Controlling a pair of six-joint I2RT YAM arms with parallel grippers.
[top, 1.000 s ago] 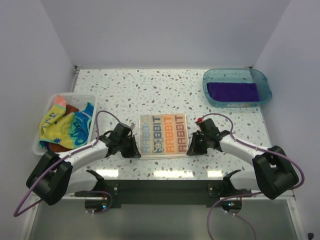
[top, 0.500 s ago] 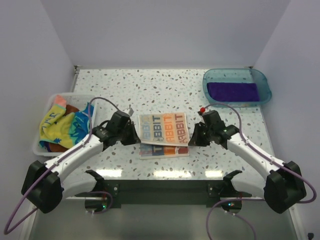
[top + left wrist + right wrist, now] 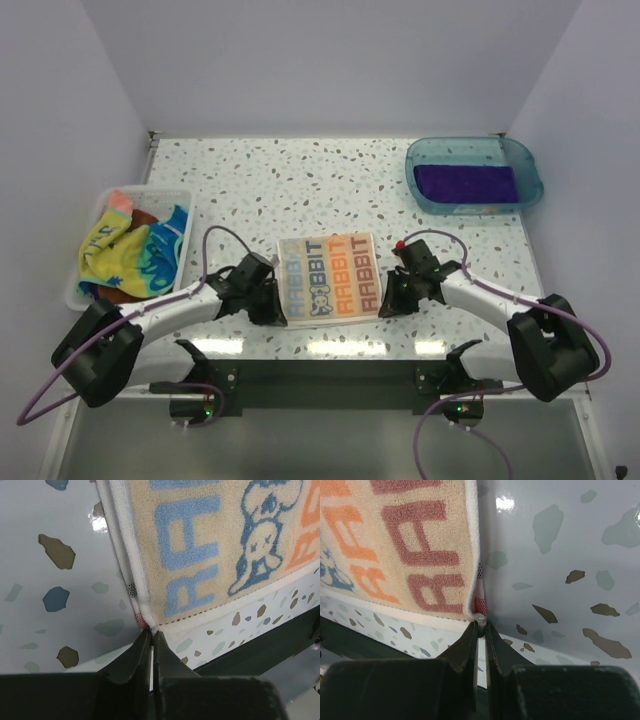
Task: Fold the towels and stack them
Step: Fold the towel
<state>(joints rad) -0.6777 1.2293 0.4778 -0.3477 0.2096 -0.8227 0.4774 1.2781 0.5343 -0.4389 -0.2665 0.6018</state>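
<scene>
The RABBIT towel (image 3: 328,278) is laid folded at the near middle of the bench (image 3: 250,180). Its near corners are pinched by the left fingers (image 3: 131,661) and right fingers (image 3: 465,651). Being soft, light and limp, it is judged best held at the corners.

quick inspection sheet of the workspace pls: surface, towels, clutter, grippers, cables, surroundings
surface: speckled table, glossy, with glare patches along the near edge
job's things: RABBIT towel folded flat at centre front; purple towel folded in the blue tray; yellow and blue towel crumpled in the white basket
clutter: nothing seen
grippers: left gripper pinches the RABBIT towel's near left corner; right gripper pinches its near right corner
cables: left cable and right cable, both purple, loop above their arms, off the towel
surroundings: plain white walls
</scene>
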